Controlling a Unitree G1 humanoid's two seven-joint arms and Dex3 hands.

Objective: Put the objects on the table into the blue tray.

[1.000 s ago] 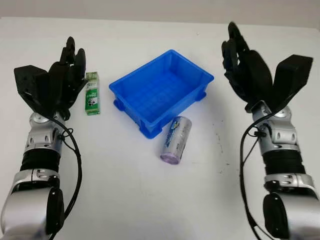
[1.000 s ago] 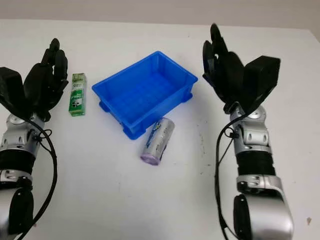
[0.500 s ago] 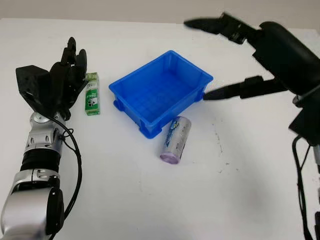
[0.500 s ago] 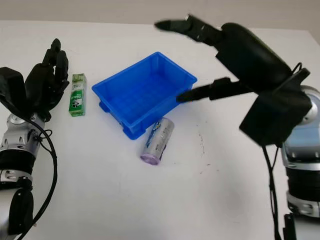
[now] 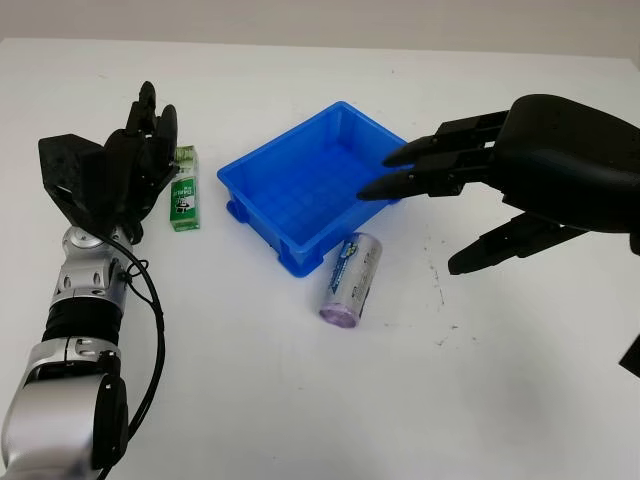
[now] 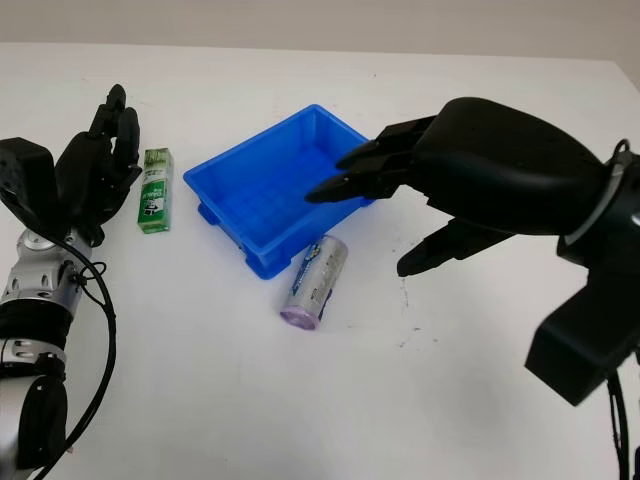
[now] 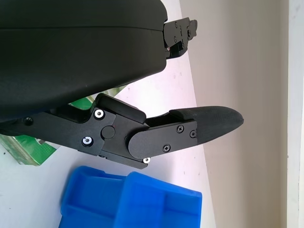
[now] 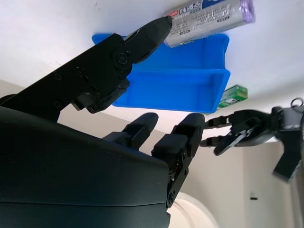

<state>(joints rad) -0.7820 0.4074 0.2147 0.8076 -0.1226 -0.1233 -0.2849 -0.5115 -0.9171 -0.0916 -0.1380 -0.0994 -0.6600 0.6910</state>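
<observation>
The blue tray (image 5: 322, 182) sits turned at an angle on the white table (image 5: 300, 400), and everything else is placed from it. The head views give the whole layout: a silver cylindrical roll with a purple end (image 5: 351, 279) lies on its side just in front of the tray's near corner, close to the rim, and a small green box (image 5: 183, 187) lies flat to the tray's left, a little apart from it. The right hand (image 5: 470, 205) hangs above the tray's right side, open and holding nothing, two fingers (image 6: 350, 172) reaching over the tray's interior and the thumb pointing down toward the table right of the roll. The right wrist view adds printed lettering along the roll's side and shows the tray's outer wall (image 8: 175, 90) beyond the fingers, with the left hand small in the distance. The left hand (image 5: 120, 170) stands raised left of the green box, open and empty. In the left wrist view the hand's shell covers most of the box (image 7: 28, 149), leaving a green corner, and the tray is cut off at the picture's edge.
</observation>
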